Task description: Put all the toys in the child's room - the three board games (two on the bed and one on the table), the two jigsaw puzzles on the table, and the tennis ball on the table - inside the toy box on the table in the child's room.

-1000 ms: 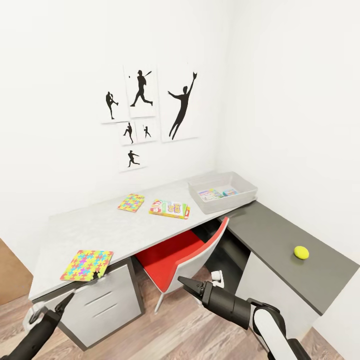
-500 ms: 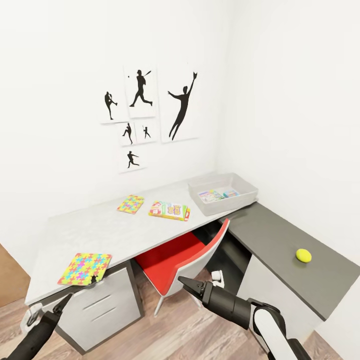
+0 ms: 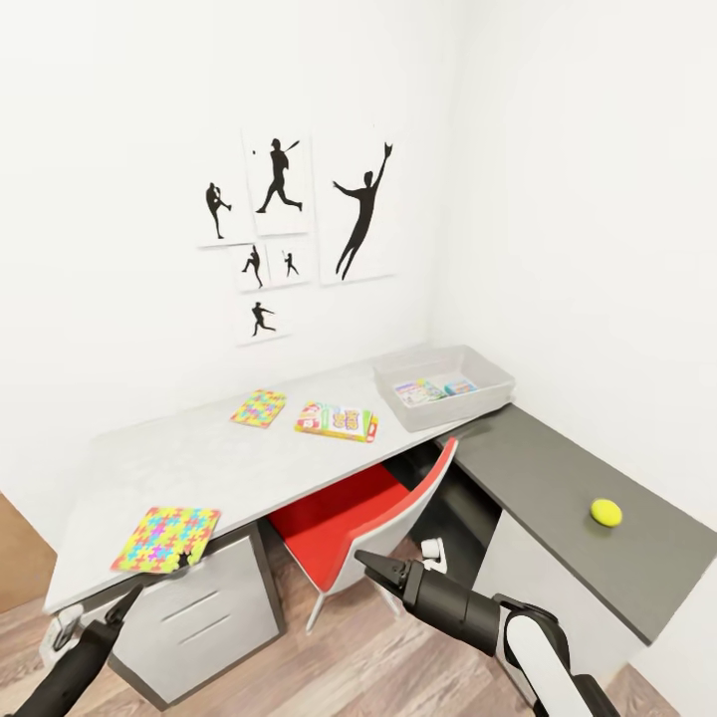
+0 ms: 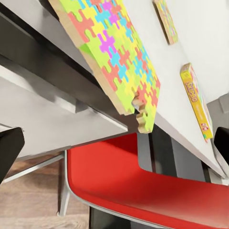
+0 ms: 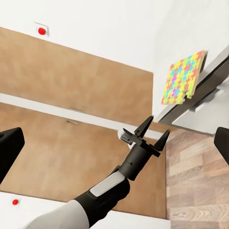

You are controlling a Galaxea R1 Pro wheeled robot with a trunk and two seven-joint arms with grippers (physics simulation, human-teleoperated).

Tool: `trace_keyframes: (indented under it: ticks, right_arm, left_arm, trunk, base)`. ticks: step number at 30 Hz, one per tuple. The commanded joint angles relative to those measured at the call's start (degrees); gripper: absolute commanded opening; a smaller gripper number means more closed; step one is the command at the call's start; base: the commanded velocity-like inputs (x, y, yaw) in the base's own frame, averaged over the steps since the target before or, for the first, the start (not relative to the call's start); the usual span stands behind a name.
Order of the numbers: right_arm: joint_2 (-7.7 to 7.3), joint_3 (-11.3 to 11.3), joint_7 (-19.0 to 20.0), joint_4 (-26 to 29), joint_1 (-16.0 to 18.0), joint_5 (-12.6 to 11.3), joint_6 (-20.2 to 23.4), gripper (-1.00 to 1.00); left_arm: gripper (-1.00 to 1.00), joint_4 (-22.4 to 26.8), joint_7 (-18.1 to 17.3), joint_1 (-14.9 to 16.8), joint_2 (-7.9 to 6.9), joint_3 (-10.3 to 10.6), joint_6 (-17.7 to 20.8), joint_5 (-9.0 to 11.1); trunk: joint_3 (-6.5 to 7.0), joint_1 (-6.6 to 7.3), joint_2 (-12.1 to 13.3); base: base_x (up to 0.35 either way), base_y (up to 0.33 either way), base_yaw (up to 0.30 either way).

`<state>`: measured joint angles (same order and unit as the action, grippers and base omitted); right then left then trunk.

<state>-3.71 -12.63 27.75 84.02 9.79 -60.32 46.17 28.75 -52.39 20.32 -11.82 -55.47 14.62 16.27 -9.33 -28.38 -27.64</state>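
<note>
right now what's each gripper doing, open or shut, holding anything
Left gripper: open, empty, just below the near jigsaw puzzle that overhangs the table edge.
Right gripper: open, empty, in front of the red chair.

You are looking at a child's room in a home. A long white table [image 3: 199, 463] runs along the white wall and joins a lower dark grey section in the corner, with white drawers [image 3: 204, 612] beneath and a red chair [image 3: 363, 513] tucked under it. Black silhouette pictures of baseball players [image 3: 299, 224] hang above. Toys lie about: two bright jigsaw puzzles [image 3: 167, 539], a colourful game box [image 3: 337, 421], a yellow-green ball [image 3: 605, 512] and a grey toy box [image 3: 444, 383]. Underfoot you have a wood-plank floor [image 3: 368, 662], and the right wrist view shows brown wooden door panels [image 5: 71, 90].
</note>
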Motion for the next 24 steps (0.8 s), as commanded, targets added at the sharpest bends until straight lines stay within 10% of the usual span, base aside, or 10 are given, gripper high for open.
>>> trace_keyframes:
  ticks: [1, 24]
  right_arm:
    - [-0.02, 0.0, 0.1, 0.0, 0.1, -0.1, 0.2, 1.0]
    - [-0.04, 0.0, 0.1, 0.0, 0.1, -0.1, 0.2, 1.0]
  left_arm:
    - [1.0, 0.0, -0.2, 0.1, 0.02, -0.3, 0.6, 0.2]
    - [1.0, 0.0, -0.3, 0.1, 0.04, -0.5, 0.6, 0.2]
  trunk:
    - [-0.1, -0.04, -0.1]
    - [-0.1, -0.04, -0.1]
  base:
    - [0.153, -0.058, 0.0]
    - [0.096, -0.029, 0.0]
